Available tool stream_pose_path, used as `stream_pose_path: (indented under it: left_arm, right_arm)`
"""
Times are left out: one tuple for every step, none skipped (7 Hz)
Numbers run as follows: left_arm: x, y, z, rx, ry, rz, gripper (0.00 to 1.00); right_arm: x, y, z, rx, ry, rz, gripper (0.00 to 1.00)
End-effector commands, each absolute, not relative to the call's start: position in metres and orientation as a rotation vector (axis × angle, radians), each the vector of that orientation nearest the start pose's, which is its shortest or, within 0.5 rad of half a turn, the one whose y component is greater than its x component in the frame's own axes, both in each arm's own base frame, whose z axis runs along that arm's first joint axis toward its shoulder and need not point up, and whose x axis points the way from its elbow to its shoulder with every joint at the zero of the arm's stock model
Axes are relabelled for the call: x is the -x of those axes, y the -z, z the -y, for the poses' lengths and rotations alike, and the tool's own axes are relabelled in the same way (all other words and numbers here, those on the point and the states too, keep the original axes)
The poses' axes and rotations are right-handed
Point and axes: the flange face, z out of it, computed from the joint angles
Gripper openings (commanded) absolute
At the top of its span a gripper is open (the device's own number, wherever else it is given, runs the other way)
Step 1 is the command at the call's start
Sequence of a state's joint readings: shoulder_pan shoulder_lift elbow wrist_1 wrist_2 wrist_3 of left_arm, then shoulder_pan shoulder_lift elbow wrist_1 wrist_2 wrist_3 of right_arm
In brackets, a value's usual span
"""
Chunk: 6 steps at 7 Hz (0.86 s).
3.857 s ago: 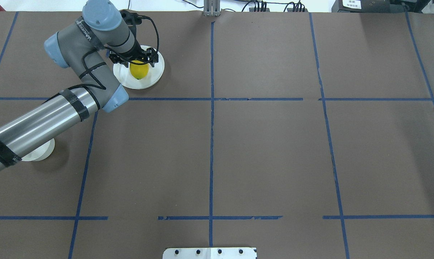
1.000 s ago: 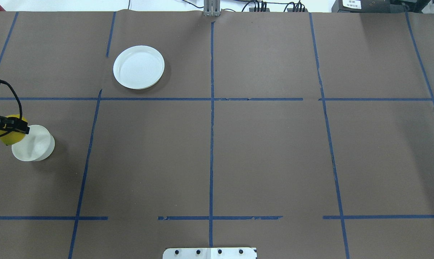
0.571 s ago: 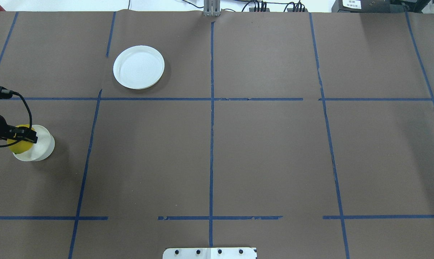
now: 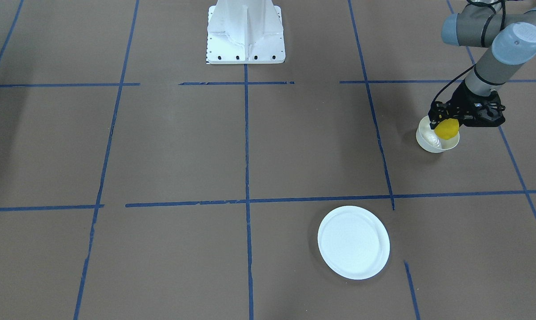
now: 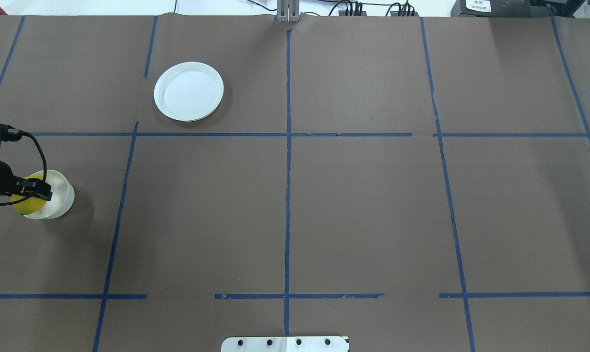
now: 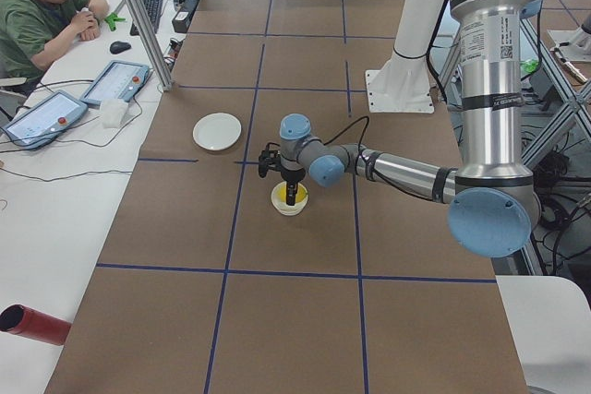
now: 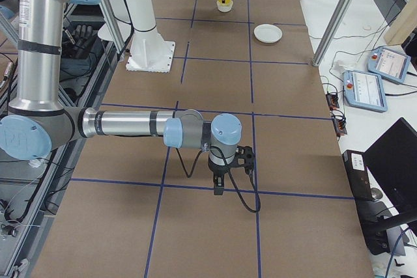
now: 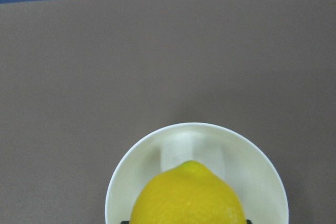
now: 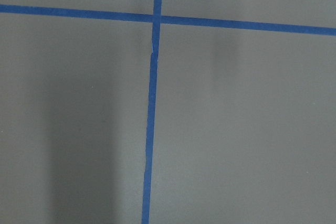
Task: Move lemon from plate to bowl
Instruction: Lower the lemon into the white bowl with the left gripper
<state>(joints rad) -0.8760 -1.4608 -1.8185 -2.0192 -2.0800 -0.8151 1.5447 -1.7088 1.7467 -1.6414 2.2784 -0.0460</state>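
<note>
Matt brown paper table cover (image 5: 353, 205); bowl (image 8: 262, 182) glossy inside (lemon (image 8: 186, 198) skin smooth).

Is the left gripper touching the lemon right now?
Touching. The front-facing view shows the left gripper closed on the lemon, holding it at the mouth of the bowl.

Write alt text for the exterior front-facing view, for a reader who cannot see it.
The robot's left pincer, at upper right, holds a yellow lemon at the mouth of a small white bowl. A white plate lies empty low in the picture, right of centre, on a brown table crossed by blue tape lines.
</note>
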Motion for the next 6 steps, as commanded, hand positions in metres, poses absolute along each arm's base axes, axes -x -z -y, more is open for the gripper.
stream_pose_path:
  left_arm:
    - [-0.241,-0.549,0.417,-0.07,-0.04,-0.756,1.0]
    - [-0.241,-0.547,0.416,-0.069,-0.04,-0.761,1.0]
    - [-0.24,-0.543,0.416,-0.074,-0.043,-0.767,1.0]
    - [-0.24,-0.534,0.415,-0.058,-0.059,-0.797,1.0]
    - [-0.215,-0.527,0.425,-0.088,-0.084,-0.815,1.0]
    - [-0.164,-0.534,0.446,-0.14,-0.139,-0.783,1.0]
  right_arm:
    - [-0.057,-0.647,0.432,0.024,0.058,0.709,1.0]
    - [-0.057,-0.647,0.432,0.024,0.058,0.709,1.0]
    - [-0.057,-0.647,0.432,0.024,0.058,0.709,1.0]
    - [-0.057,-0.647,0.433,0.022,0.058,0.709,1.0]
    - [-0.057,-0.647,0.432,0.024,0.058,0.709,1.0]
    - [-0.057,-0.647,0.432,0.024,0.058,0.709,1.0]
